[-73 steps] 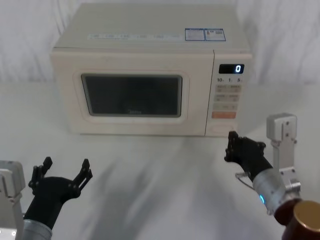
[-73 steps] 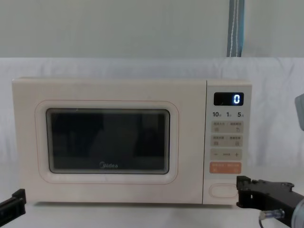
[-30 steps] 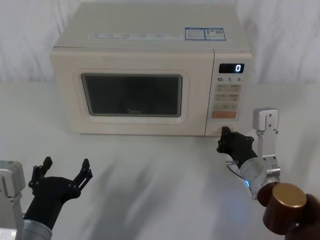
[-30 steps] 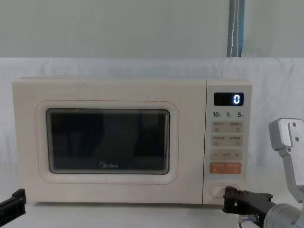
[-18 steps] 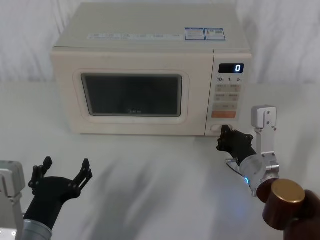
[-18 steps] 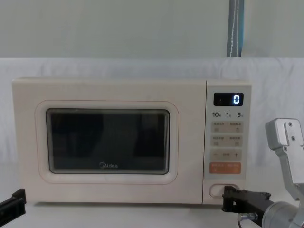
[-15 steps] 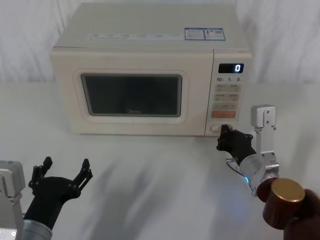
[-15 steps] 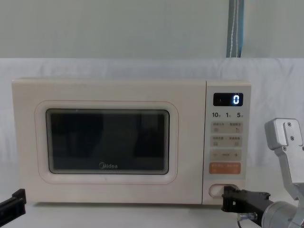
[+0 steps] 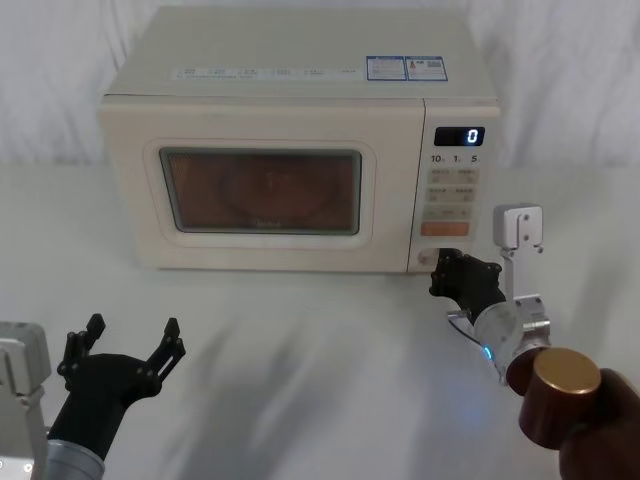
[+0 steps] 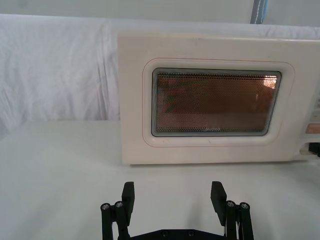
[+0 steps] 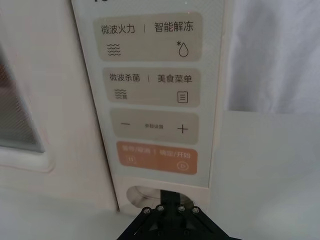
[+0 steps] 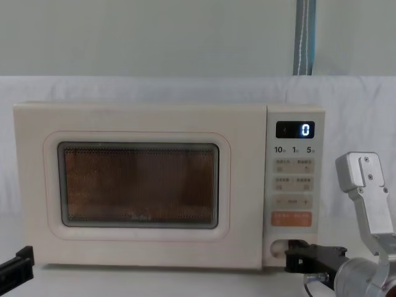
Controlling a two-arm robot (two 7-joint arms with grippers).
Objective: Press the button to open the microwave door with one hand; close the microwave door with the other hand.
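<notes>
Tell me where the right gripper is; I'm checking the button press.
The right gripper is at the microwave's lower right corner, its tip on the door button under the orange key.

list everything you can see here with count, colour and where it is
microwave: 1, cream-white, centre of the table
microwave door: 1, cream frame, window glowing orange, on the microwave's left
control panel: 1, cream, display reading 0, on the microwave's right
door button: 1, cream, bottom of the panel
table: 1, white cloth
right gripper: 1, black, tips at the door button
left gripper: 1, black, open, near left of the table
</notes>
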